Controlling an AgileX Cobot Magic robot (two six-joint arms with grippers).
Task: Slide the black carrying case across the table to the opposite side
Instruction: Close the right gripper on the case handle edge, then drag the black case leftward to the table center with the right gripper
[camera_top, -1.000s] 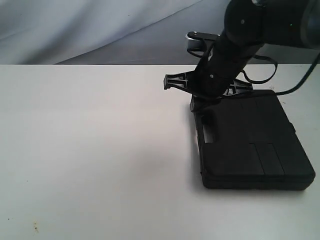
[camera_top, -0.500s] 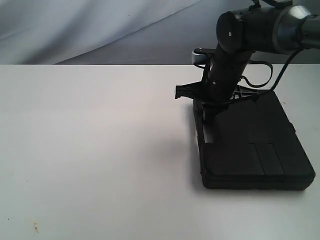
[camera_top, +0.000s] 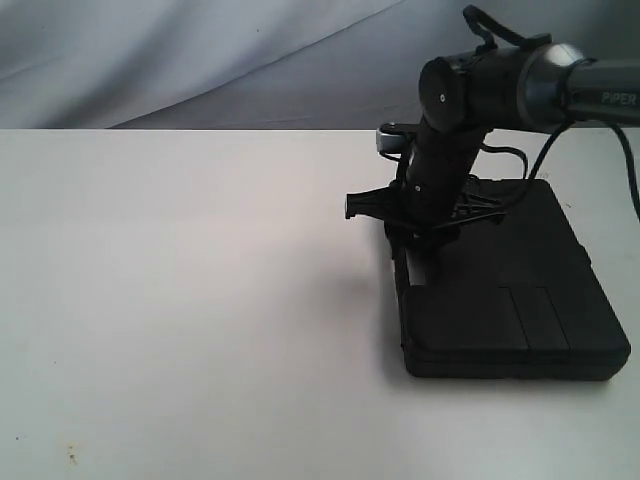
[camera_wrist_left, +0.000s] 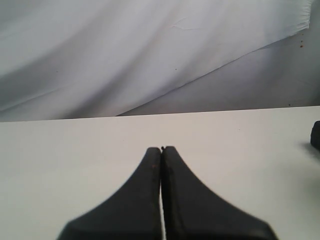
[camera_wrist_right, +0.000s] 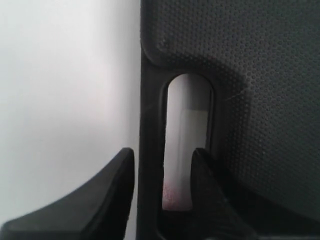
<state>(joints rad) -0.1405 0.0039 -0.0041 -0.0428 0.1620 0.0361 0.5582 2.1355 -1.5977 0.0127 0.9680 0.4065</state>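
The matte black case (camera_top: 510, 290) lies flat on the right part of the white table (camera_top: 190, 300), its handle edge facing left. My right gripper (camera_top: 412, 250) points down over that handle edge. In the right wrist view the right gripper (camera_wrist_right: 164, 152) is open and straddles the handle bar (camera_wrist_right: 151, 130): one finger is outside the case (camera_wrist_right: 265, 65) over the table, the other stands in the cut-out (camera_wrist_right: 187, 125). White shows between the inner finger and the bar. My left gripper (camera_wrist_left: 161, 149) is shut and empty, hovering over the table (camera_wrist_left: 70, 150); the exterior view does not show it.
A grey cloth backdrop (camera_top: 200, 60) hangs behind the table's far edge. The right arm's cable (camera_top: 540, 150) loops above the case's far side. A dark shape (camera_wrist_left: 316, 135) shows at the edge of the left wrist view.
The right arm has come down and shifted slightly toward the front, bringing its fingers onto the case's handle edge. The case has not moved.
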